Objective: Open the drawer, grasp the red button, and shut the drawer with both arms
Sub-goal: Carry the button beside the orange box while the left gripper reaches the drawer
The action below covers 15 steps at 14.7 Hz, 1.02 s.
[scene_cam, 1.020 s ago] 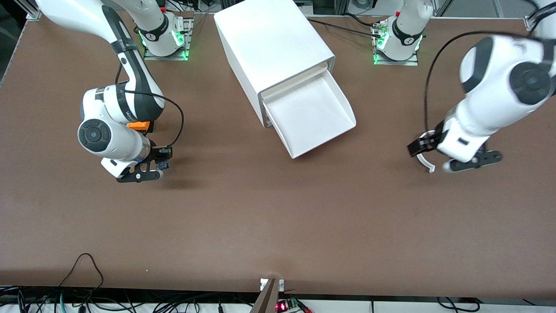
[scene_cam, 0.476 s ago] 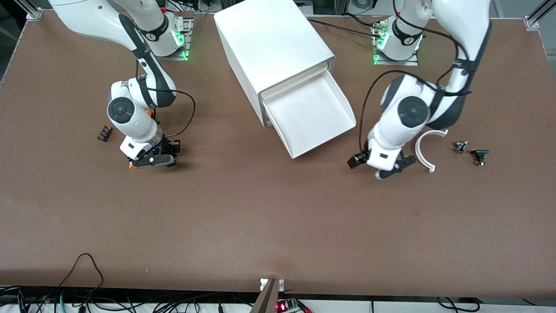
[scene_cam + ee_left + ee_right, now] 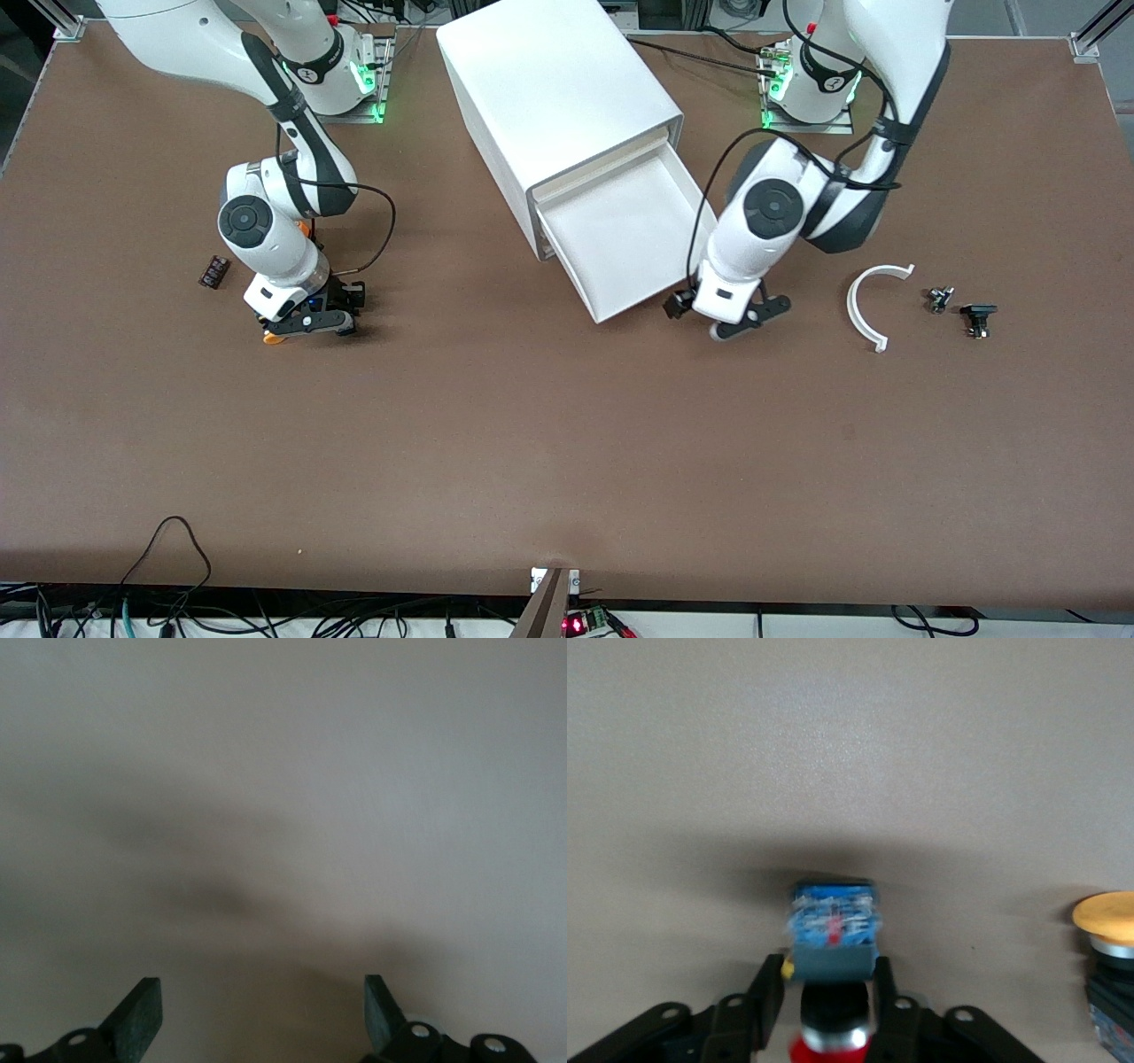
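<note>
The drawer point(image 3: 633, 232) stands pulled out of the white cabinet point(image 3: 554, 93) and its tray looks empty. My right gripper point(image 3: 310, 322) is low over the table toward the right arm's end, shut on the button point(image 3: 831, 939). In the right wrist view my right gripper point(image 3: 828, 979) clamps the button's black-and-blue body, with the red cap point(image 3: 828, 1051) toward the wrist. My left gripper point(image 3: 725, 319) is open and empty beside the drawer's front corner. In the left wrist view my left gripper point(image 3: 261, 1017) faces only a plain pale surface.
An orange-yellow capped button point(image 3: 268, 337) stands right beside my right gripper and also shows in the right wrist view point(image 3: 1109, 920). A small dark part point(image 3: 213, 270) lies nearby. A white curved strip point(image 3: 873, 306) and two small black parts point(image 3: 939, 299) point(image 3: 977, 317) lie toward the left arm's end.
My left arm has swung from the left arm's end of the table to the drawer's front corner. My right gripper shifted early on beside the orange-yellow button and has since stayed there.
</note>
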{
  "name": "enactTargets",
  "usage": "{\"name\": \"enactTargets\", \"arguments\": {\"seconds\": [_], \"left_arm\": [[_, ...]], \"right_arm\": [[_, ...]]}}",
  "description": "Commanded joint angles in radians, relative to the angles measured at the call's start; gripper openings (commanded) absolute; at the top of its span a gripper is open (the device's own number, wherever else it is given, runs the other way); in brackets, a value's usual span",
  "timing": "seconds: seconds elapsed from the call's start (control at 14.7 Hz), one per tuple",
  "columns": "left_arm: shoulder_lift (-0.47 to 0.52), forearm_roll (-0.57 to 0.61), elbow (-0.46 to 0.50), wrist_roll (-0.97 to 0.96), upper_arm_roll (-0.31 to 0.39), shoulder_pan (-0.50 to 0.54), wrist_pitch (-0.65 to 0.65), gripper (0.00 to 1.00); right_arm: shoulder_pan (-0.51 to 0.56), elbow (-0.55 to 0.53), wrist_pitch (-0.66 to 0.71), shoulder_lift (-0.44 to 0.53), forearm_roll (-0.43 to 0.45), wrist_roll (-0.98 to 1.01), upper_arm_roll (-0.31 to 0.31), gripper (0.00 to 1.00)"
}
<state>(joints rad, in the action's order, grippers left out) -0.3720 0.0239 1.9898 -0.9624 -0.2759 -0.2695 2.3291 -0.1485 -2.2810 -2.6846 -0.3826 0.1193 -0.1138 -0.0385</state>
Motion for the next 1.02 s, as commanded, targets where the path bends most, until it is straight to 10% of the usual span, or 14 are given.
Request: {"name": "enactTargets", "arguments": {"seconds": [0.0, 0.54, 0.95], "left_arm": [[0.054, -0.009, 0.076, -0.004, -0.051, -0.005, 0.010, 1.00], [0.100, -0.009, 0.184, 0.007, -0.230, -0.005, -0.014, 1.00], [0.108, -0.009, 0.193, 0.007, -0.310, -0.005, -0.022, 1.00]], "right_arm": [[0.014, 0.003, 0.001, 0.024, 0.005, -0.047, -0.011, 1.00], [0.012, 0.511, 0.778, 0.103, -0.078, -0.118, -0.040, 1.00], [0.003, 0.845, 1.080, 0.105, -0.075, -0.113, -0.038, 1.00]]}}
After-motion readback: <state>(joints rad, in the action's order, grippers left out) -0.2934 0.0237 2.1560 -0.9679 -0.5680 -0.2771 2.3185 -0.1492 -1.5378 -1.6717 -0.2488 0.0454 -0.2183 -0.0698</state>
